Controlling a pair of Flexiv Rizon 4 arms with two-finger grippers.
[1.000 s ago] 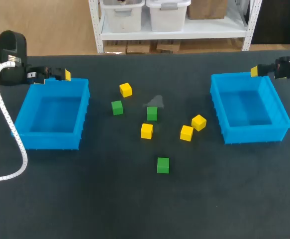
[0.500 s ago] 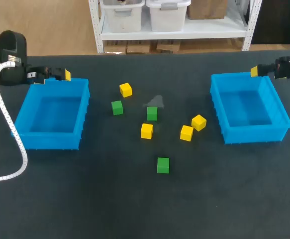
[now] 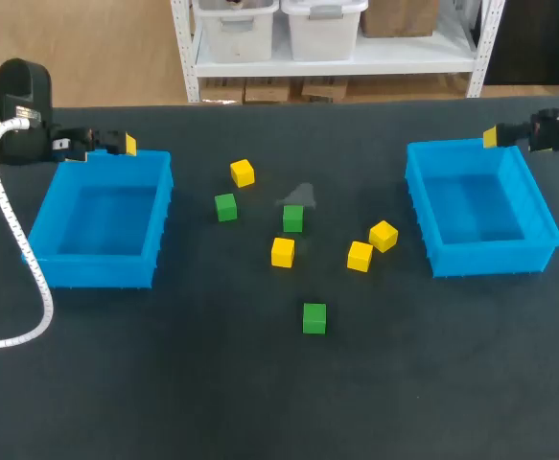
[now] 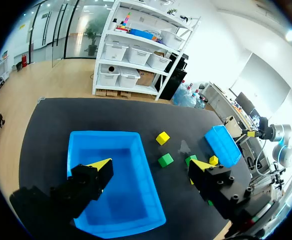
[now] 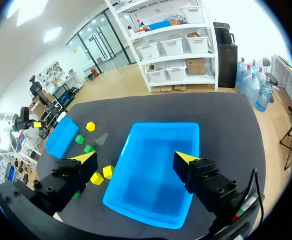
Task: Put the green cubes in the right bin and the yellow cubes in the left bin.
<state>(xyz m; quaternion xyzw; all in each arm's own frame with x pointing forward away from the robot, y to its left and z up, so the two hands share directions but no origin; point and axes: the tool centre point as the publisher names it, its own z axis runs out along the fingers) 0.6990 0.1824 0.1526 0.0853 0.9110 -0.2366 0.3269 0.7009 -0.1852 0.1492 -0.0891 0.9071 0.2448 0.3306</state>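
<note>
Black table [image 3: 260,402] carrying 2 open-topped blue bins and 7 loose cubes. The left bin [image 3: 92,271] and the right bin [image 3: 495,259] stand well apart at opposite sides. Between them lie 4 yellow cubes: the far yellow cube [image 3: 243,172], the central yellow cube [image 3: 282,252], and the paired yellow cubes [image 3: 360,256], just beside each other nearer the right bin. There are 3 green cubes: the left green cube [image 3: 225,206], the middle green cube [image 3: 293,218] and the near green cube [image 3: 314,317], which lies apart from the rest.

The table [image 3: 260,402] has a dark, matt, cloth-like surface. The left bin [image 3: 92,270] and right bin [image 3: 495,259] look like smooth blue plastic with a faint sheen. The green cubes [image 3: 314,318] and yellow cubes [image 3: 283,252] are smooth-faced and matt.
</note>
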